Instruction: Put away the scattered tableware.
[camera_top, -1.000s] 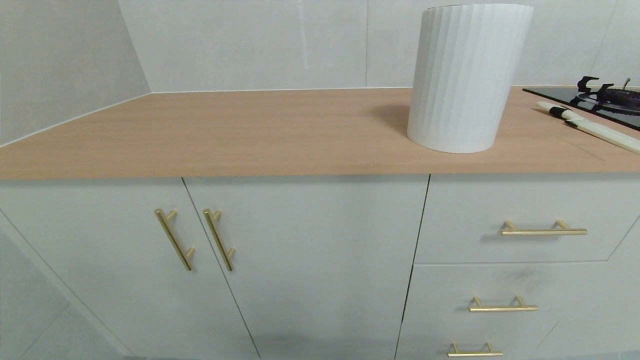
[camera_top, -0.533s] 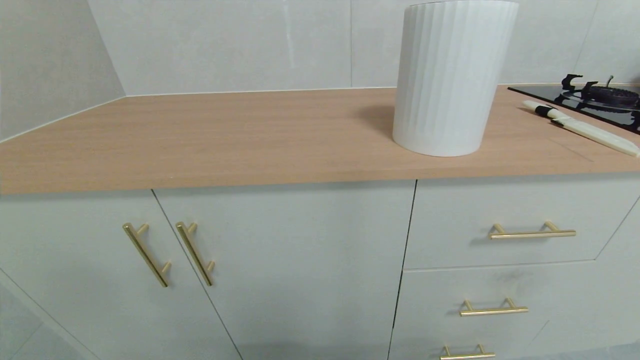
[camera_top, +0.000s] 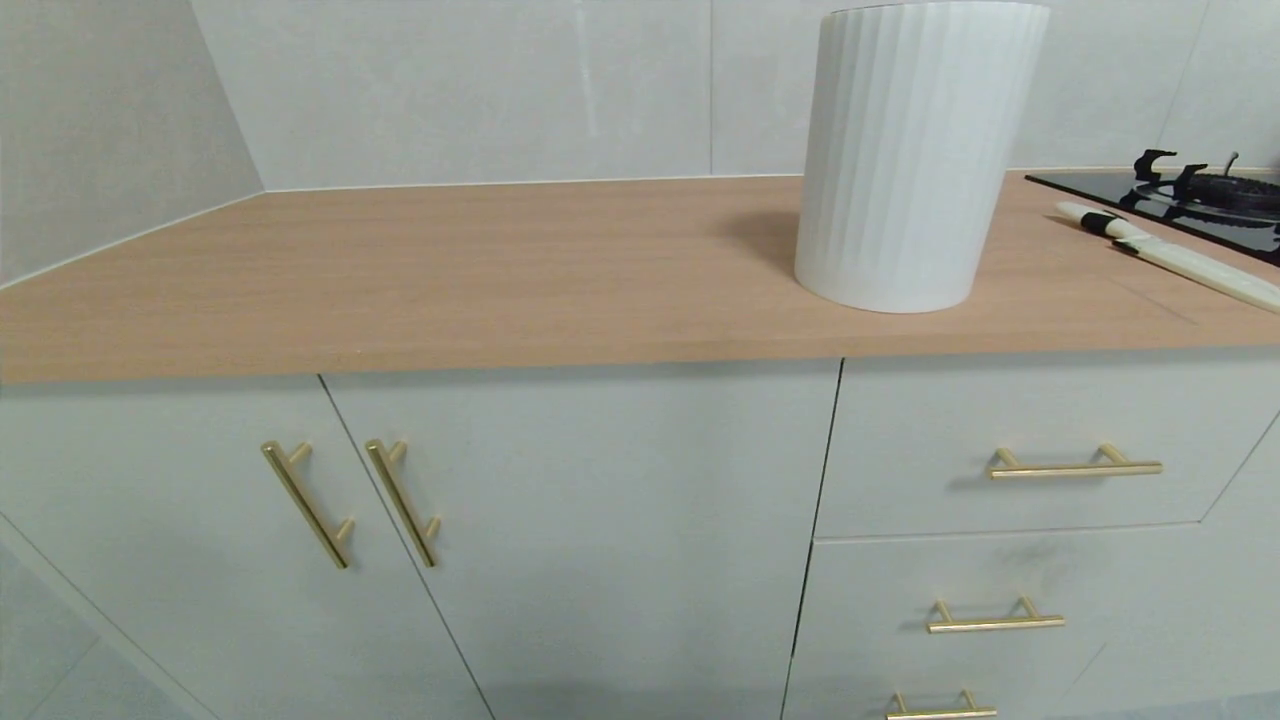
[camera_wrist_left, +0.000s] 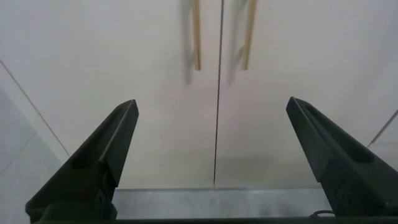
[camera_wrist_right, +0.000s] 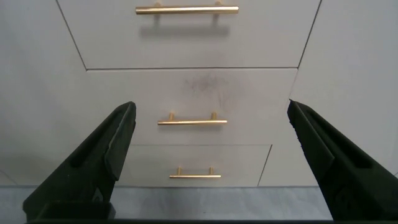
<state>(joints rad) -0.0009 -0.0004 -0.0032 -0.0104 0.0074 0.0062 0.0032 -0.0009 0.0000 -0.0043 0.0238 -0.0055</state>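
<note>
- Wooden countertop (camera_top: 450, 270) ran below grey wall tiles; on its right part lay the white knife (camera_top: 1170, 255), between a ribbed white holder (camera_top: 910, 150) and the hob (camera_top: 1200, 195).
- It looked light, stiff and smooth (perhaps slippery); better to take hold beside its black band, away from the edge.
- Wrist views added the left gripper (camera_wrist_left: 211, 106) facing cabinet doors (camera_wrist_left: 155, 124) and the right gripper (camera_wrist_right: 211, 107) facing drawers (camera_wrist_right: 193, 93), fingers spread wide, holding nothing.
</note>
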